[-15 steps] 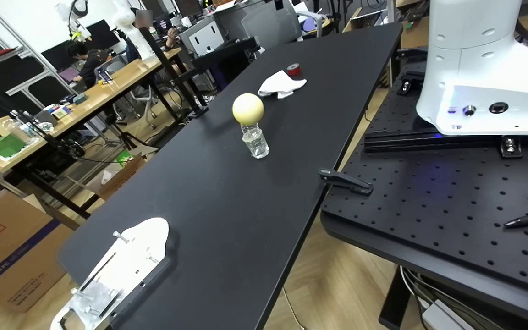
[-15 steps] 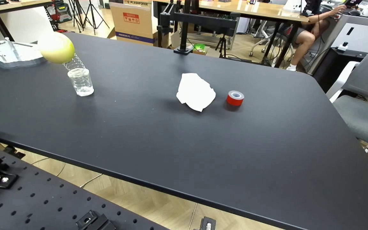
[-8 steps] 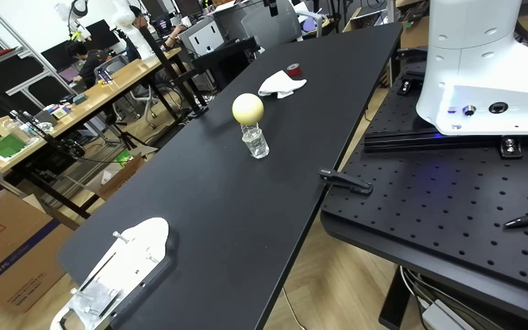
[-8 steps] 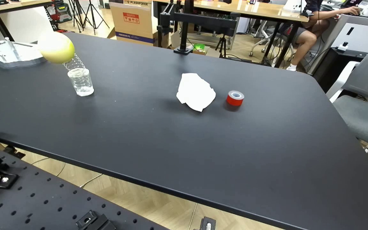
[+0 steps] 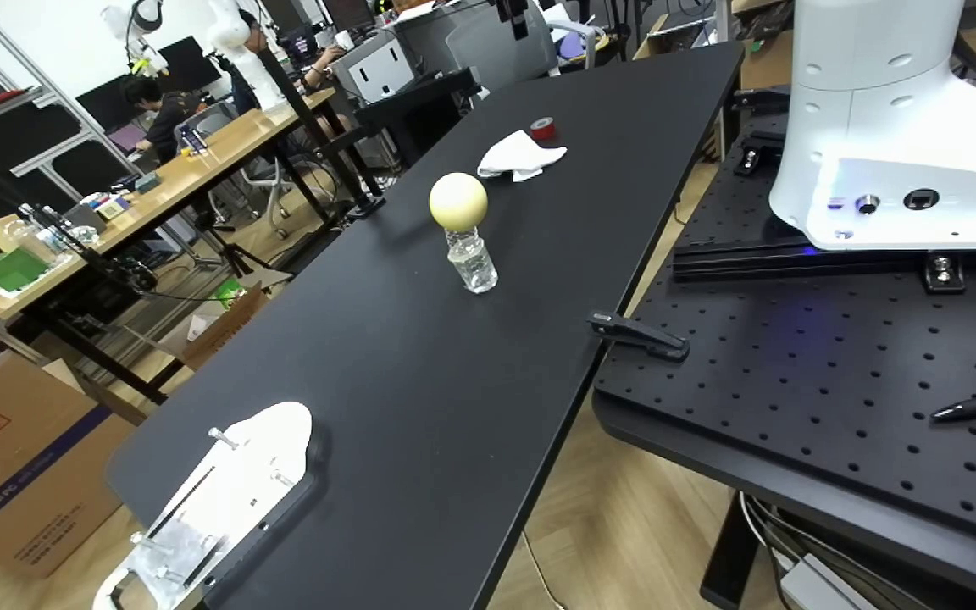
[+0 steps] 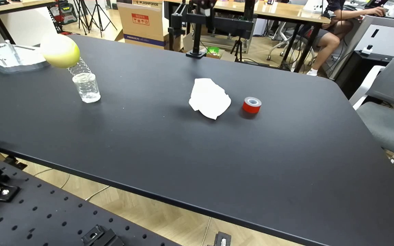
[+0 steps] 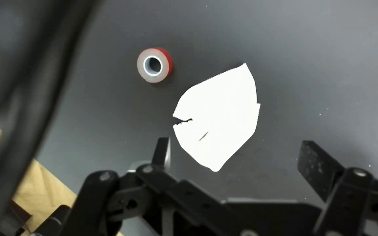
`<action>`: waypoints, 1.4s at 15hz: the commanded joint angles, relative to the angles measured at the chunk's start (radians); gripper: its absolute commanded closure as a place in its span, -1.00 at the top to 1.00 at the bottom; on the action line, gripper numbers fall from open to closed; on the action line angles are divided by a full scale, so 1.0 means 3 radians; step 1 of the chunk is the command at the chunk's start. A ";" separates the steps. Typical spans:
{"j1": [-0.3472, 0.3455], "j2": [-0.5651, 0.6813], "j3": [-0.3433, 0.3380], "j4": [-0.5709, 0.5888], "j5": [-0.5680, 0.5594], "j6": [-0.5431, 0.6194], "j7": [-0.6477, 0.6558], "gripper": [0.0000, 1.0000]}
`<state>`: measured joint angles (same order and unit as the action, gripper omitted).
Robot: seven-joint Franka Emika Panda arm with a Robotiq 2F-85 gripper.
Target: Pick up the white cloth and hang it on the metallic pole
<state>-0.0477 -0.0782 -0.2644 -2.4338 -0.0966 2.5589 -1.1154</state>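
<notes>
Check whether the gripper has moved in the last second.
Yes, downward: in an exterior view, the two-finger gripper now shows farther down beside the upright black pole.

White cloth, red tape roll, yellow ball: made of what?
White cloth: probably fabric, possibly paper wipe; matte-looking, soft folds, too bright to show weave.
Red tape roll: likely plastic film; smooth red face, grey wound side.
Yellow ball: foam, rubber or plastic, can't tell; smooth, low-sheen, soft shading without sharp glints.
</notes>
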 commanded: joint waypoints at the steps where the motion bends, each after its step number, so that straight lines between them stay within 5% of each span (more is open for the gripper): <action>1: -0.0139 0.0366 0.0059 0.0128 0.0220 0.0158 -0.0446 1.00; 5: -0.0270 0.0649 0.0256 0.0158 0.0862 0.0087 -0.1170 1.00; 11: -0.0349 0.0712 0.0368 0.0101 0.0725 0.0133 -0.0980 1.00; 21: -0.0617 0.1432 0.0638 0.0413 0.0723 0.0536 -0.1029 1.00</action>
<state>-0.1903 0.2813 -0.1105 -2.3740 0.1296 2.7145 -1.4165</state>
